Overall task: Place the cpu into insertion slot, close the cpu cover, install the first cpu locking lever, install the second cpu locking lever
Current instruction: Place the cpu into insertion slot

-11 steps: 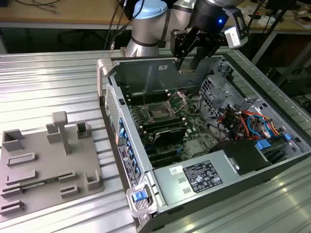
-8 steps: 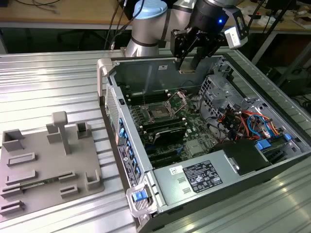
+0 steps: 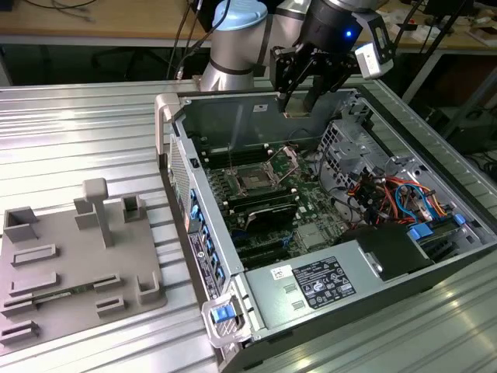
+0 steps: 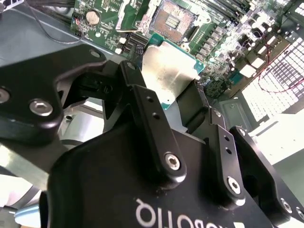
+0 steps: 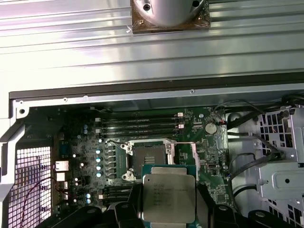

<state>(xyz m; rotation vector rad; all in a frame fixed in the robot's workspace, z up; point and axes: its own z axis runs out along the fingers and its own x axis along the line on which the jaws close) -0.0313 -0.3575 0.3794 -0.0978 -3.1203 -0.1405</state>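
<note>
My gripper (image 3: pixel 300 102) hangs over the far side of the open computer case (image 3: pixel 175 155), shut on the cpu (image 5: pixel 168 197). In both wrist views the chip's dull silver top shows clamped between the two black fingers (image 4: pixel 142 102). The insertion slot (image 5: pixel 147 157) is a dark square socket on the green board, and it lies bare just beyond the held chip's edge; it also shows as a dark square (image 3: pixel 254 181) in the exterior view. The cpu cover (image 5: pixel 186 153) stands swung up beside the slot. The held cpu (image 4: pixel 166 71) hovers above the board, apart from the slot (image 4: pixel 173 19).
Black memory slots (image 5: pixel 140 127) flank the socket. A drive cage with red and blue cables (image 3: pixel 392 194) fills the case at the exterior view's right, and a power supply (image 3: pixel 326 284) sits at its near end. A grey fixture tray (image 3: pixel 78 264) lies outside at the exterior view's left.
</note>
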